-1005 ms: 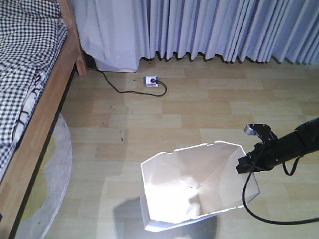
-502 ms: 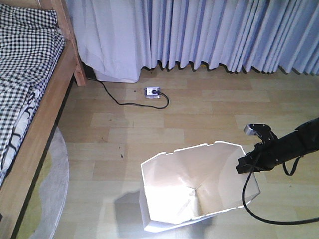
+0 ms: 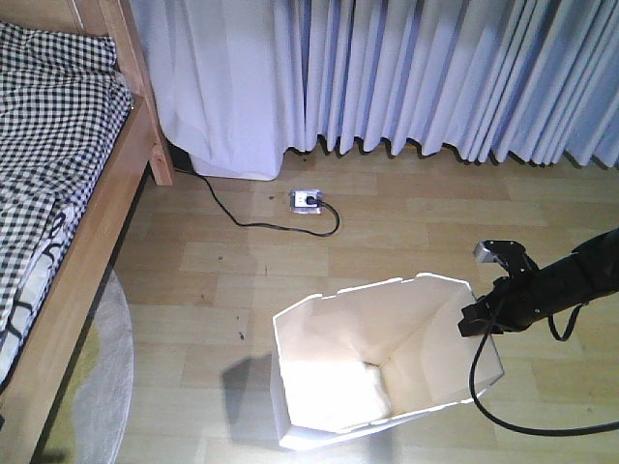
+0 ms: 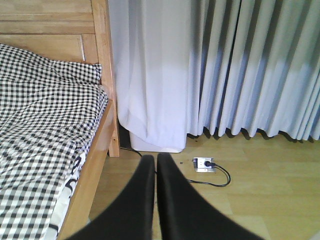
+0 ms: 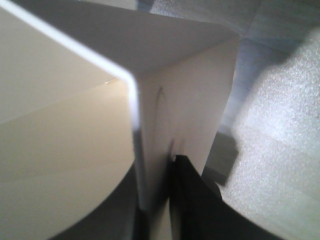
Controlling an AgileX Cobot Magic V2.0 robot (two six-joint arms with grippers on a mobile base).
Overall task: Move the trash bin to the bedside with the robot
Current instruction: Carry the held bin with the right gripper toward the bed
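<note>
You will find the trash bin (image 3: 426, 338) in the near middle of the front view, upright with its open mouth facing up, on or just above the wooden floor (image 3: 406, 242); whether its base touches the floor cannot be told. Your right arm (image 3: 571, 280) reaches in from the right, and the right gripper (image 3: 481, 324) sits at the bin's right rim. The right wrist view confirms the grip: the jaws are clamped on the bin's thin wall, one black finger (image 5: 192, 200) pressed against its outer face. Your left gripper (image 4: 155, 170) carries nothing; its two fingers stand together with only a sliver between them, pointing toward the far wall. The bed (image 3: 87, 261), light wooden frame with black-and-white checked bedding, runs along the left edge, well apart from the bin. A pale rug (image 3: 97, 387) lies beside the bed's near end. Far off, curtains (image 3: 435, 77) hang to the floor, with a power socket (image 3: 307, 199) and its black cord (image 3: 242, 217) lying just before them.
</note>
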